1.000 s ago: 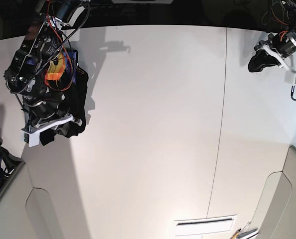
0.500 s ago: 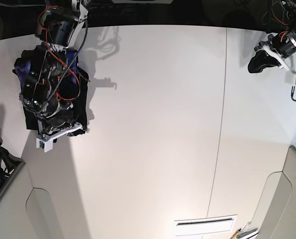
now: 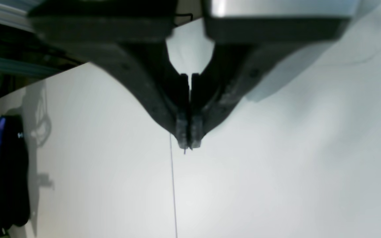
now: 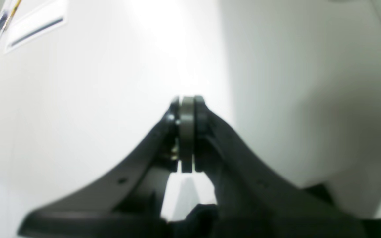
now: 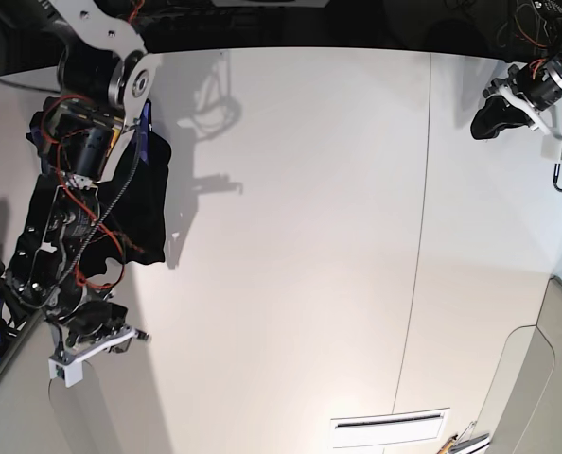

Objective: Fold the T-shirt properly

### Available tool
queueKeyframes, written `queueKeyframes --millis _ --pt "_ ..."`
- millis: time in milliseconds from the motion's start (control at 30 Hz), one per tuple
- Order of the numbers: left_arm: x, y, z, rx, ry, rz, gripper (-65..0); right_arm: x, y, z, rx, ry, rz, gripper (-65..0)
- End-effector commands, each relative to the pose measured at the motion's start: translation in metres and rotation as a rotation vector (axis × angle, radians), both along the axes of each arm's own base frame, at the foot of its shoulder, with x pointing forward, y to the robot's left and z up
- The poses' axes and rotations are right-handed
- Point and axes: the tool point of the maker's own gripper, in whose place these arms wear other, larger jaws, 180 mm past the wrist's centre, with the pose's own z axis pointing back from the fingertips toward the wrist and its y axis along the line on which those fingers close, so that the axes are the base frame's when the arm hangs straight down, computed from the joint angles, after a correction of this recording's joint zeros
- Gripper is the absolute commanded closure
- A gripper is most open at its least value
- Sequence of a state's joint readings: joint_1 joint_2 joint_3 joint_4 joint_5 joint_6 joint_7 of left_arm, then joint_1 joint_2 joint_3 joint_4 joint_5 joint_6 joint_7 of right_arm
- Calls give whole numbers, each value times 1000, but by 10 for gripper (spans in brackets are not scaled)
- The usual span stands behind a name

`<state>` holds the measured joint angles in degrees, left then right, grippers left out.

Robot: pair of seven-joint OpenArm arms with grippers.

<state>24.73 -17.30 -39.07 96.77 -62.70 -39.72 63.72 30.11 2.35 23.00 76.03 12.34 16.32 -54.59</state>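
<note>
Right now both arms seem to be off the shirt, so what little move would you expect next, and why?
Probably nothing more than parking: the T-shirt lies folded small at the table's far edge. The right gripper hangs beside it with fingers shut on nothing, and the left gripper sits shut at the opposite corner. I'd guess the right arm simply pulls clear.

right end effector (image 5: 92, 342) swung off the T-shirt (image 5: 139, 203) toward the near table edge, shirt still partly hidden by the arm
</note>
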Motion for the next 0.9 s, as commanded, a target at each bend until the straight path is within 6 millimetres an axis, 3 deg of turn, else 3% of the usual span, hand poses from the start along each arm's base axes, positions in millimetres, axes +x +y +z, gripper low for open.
queueKeyframes --millis 0,133,200,300,467,667,733,867 --pt "9 5 13 3 -54 3 0 13 -3 37 -6 -89 32 0" --pt "16 6 23 -14 -89 -2 0 0 -15 80 -91 -176 96 0" --pt "21 6 28 -12 -105 -7 0 -15 -28 86 -159 -200 87 0" --pt "24 6 34 3 -120 -21 0 -51 -35 66 -218 -164 85 0" --pt "27 1 44 28 -141 -51 0 -136 -11 24 -215 -72 179 0" --pt "18 -9 55 98 -112 -138 0 -243 6 12 -322 30 278 0" --pt "10 -1 62 147 -105 -135 0 -273 -1 9 -357 89 278 0" --pt "-13 24 89 206 -136 -63 0 -321 -38 -8 -422 265 255 0"
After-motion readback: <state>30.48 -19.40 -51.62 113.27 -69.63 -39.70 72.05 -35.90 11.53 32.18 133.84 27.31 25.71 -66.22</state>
